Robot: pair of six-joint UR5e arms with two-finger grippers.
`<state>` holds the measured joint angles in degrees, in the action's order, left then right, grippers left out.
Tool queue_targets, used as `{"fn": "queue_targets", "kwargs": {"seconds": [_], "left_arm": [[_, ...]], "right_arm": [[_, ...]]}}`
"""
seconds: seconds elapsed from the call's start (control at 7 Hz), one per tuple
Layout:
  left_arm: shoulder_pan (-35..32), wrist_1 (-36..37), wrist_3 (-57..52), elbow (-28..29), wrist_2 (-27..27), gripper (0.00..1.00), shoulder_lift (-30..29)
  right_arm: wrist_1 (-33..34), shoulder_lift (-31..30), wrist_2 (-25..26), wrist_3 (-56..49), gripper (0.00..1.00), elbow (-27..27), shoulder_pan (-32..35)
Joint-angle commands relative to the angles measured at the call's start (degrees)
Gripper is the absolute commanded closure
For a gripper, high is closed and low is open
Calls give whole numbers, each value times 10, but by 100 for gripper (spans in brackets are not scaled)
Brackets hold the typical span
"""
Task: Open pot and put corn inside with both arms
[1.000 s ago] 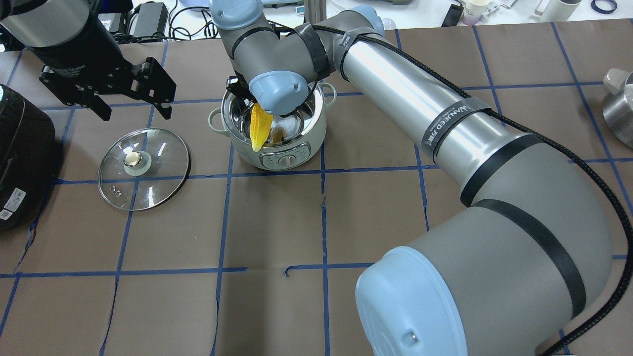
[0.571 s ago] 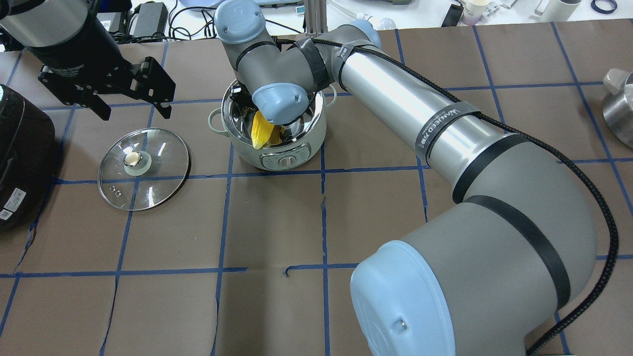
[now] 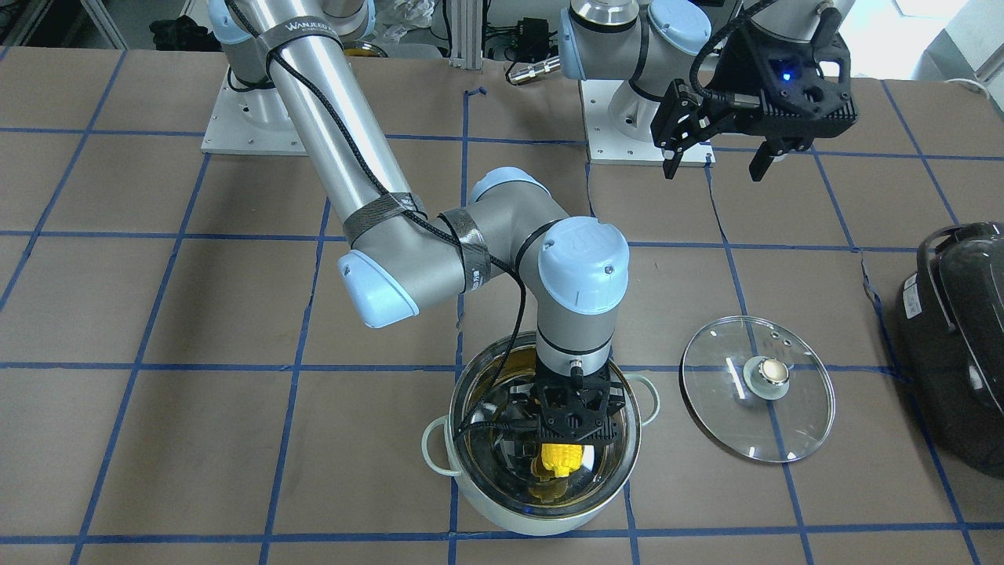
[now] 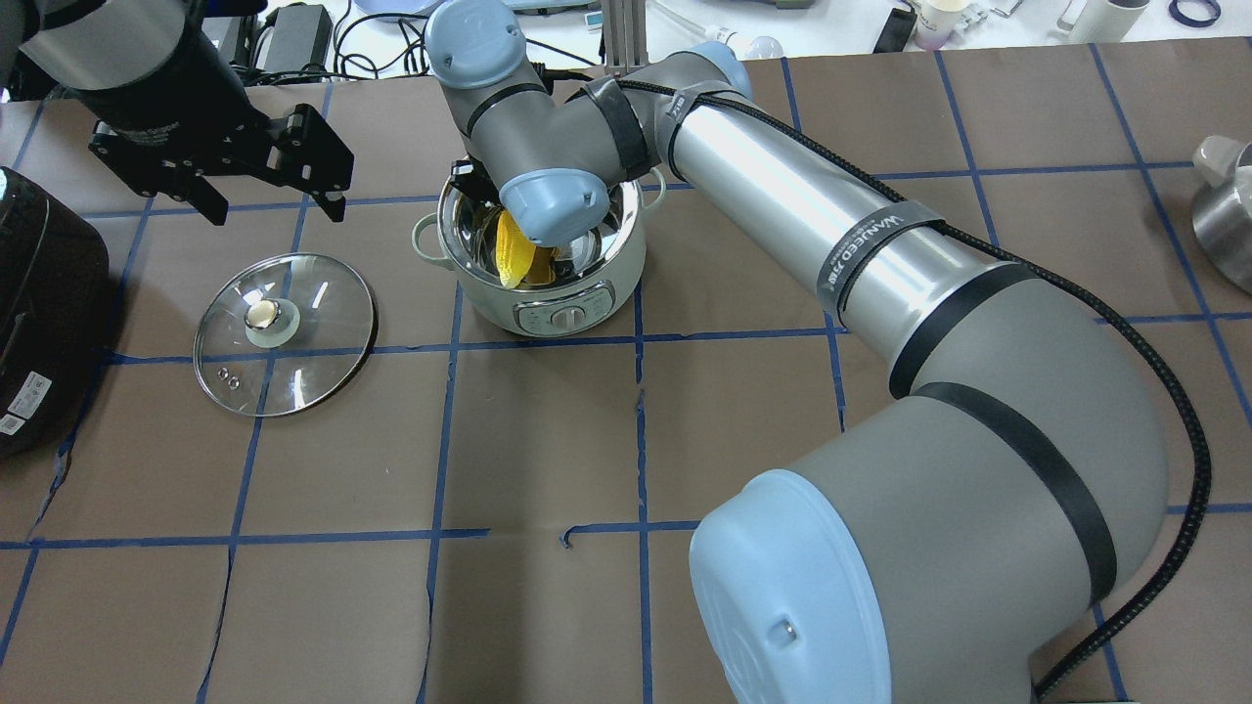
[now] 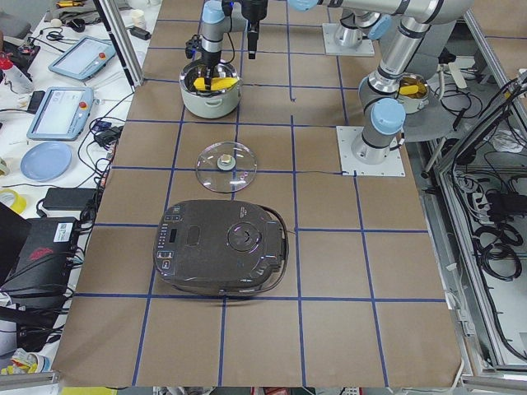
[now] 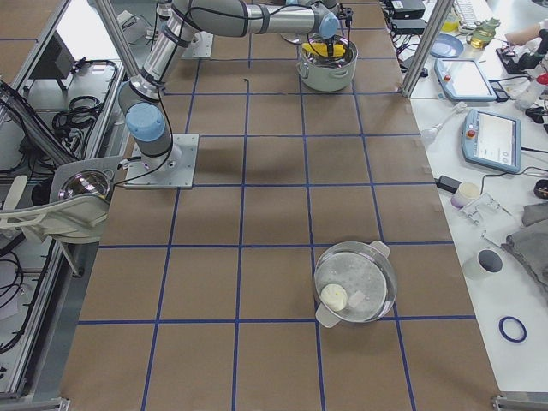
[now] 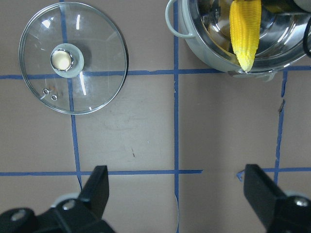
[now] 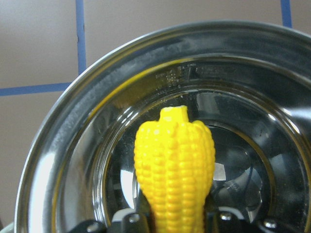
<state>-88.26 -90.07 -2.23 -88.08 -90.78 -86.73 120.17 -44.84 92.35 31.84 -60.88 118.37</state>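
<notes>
The mint-green pot (image 4: 626, 256) stands open at the middle back of the table, at the bottom middle in the front view (image 3: 533, 524). My right gripper (image 3: 560, 453) reaches down inside it, shut on the yellow corn (image 3: 558, 460), which tilts with its tip toward the near rim (image 4: 511, 256). The right wrist view shows the corn (image 8: 175, 170) between the fingers over the steel pot bottom (image 8: 73, 145). The glass lid (image 4: 313, 362) lies flat on the table left of the pot. My left gripper (image 4: 276, 213) hangs open and empty above and behind the lid, apart from it.
A big dark grey appliance (image 4: 39, 313) sits at the table's left edge, close to the lid. A second steel pot (image 4: 1223, 215) is at the far right edge. My right arm (image 4: 880, 254) stretches diagonally over the table's right half.
My right gripper has lowered the corn deeper into the pot. My left gripper has barely moved, still open.
</notes>
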Motion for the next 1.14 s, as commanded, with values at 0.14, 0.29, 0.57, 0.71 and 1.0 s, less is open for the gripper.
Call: {"fn": "queue_targets", "kwargs": {"seconds": [0.14, 0.29, 0.57, 0.71, 1.0], "left_arm": [[1, 15, 1, -13, 2, 0, 6], [2, 15, 0, -13, 2, 0, 6], [2, 15, 3, -15, 3, 0, 5], [3, 14, 0, -15, 3, 0, 7], [5, 15, -1, -16, 1, 0, 6]], "right_arm": [[29, 8, -1, -2, 80, -5, -1], [30, 9, 0, -1, 79, -8, -1], [50, 10, 5, -2, 77, -25, -2], [73, 9, 6, -2, 66, -44, -2], [74, 7, 6, -1, 38, -47, -3]]}}
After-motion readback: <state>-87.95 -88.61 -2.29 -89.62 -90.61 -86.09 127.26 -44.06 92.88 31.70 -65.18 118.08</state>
